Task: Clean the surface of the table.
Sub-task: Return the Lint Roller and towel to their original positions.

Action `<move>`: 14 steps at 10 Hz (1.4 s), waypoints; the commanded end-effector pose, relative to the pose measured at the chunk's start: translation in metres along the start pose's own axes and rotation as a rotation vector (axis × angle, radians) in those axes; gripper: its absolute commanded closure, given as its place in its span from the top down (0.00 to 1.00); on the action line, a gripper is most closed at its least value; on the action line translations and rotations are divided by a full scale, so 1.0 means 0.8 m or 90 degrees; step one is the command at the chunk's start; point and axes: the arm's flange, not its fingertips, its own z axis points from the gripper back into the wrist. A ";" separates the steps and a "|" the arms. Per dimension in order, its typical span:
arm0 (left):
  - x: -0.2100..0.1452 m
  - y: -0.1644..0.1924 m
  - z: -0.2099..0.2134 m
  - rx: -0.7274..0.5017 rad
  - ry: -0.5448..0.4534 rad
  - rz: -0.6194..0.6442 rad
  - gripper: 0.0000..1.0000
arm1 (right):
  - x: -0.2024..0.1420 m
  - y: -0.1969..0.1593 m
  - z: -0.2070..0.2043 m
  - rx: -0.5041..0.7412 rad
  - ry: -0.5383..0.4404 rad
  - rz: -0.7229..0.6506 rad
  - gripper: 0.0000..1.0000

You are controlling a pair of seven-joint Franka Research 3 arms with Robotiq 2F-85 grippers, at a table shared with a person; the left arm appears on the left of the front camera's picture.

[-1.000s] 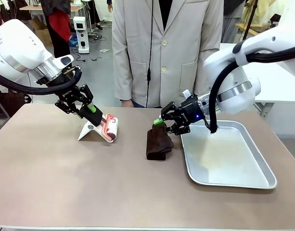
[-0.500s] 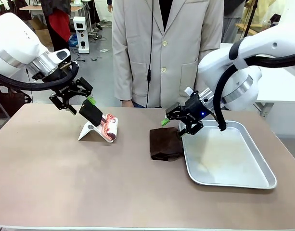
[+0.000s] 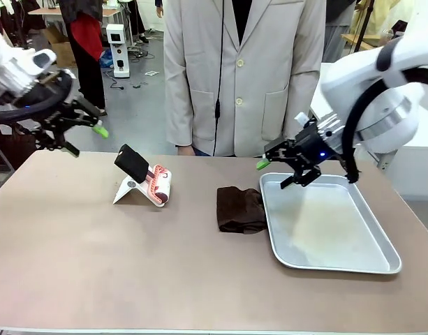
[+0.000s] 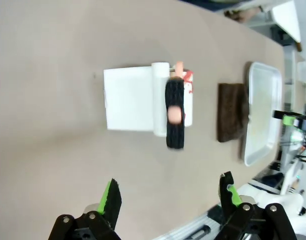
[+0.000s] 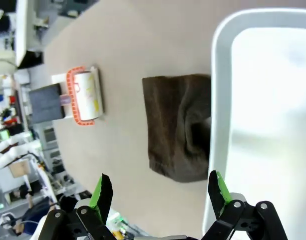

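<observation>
Brown cloth (image 3: 239, 209), folded, lies mid-table on the table (image 3: 95, 265), and that's our landmark. Just to its right, edge touching, sits the silver tray (image 3: 339, 262). Off to its left, well apart, a lint roller (image 3: 160, 185) rests on a white stand (image 3: 128, 190) with a black handle (image 3: 132, 162) jutting up. The right gripper (image 3: 278, 174) hangs above the tray's far-left corner, up beyond the cloth, fingers spread wide, holding nothing. The left gripper (image 3: 79, 136) hovers far left of the cloth, beyond the roller, jaws apart and empty. A person in a beige jacket (image 3: 245, 70) stands behind the cloth.
</observation>
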 end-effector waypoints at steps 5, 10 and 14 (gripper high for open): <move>-0.107 0.120 0.036 -0.294 0.000 0.020 1.00 | -0.058 -0.083 0.114 0.333 0.109 -0.059 1.00; -0.117 0.183 0.020 -0.457 -0.081 0.026 1.00 | -0.117 -0.147 0.160 0.479 0.034 -0.094 1.00; -0.124 0.181 0.024 -0.432 -0.080 0.048 1.00 | -0.105 -0.151 0.167 0.454 0.060 -0.111 1.00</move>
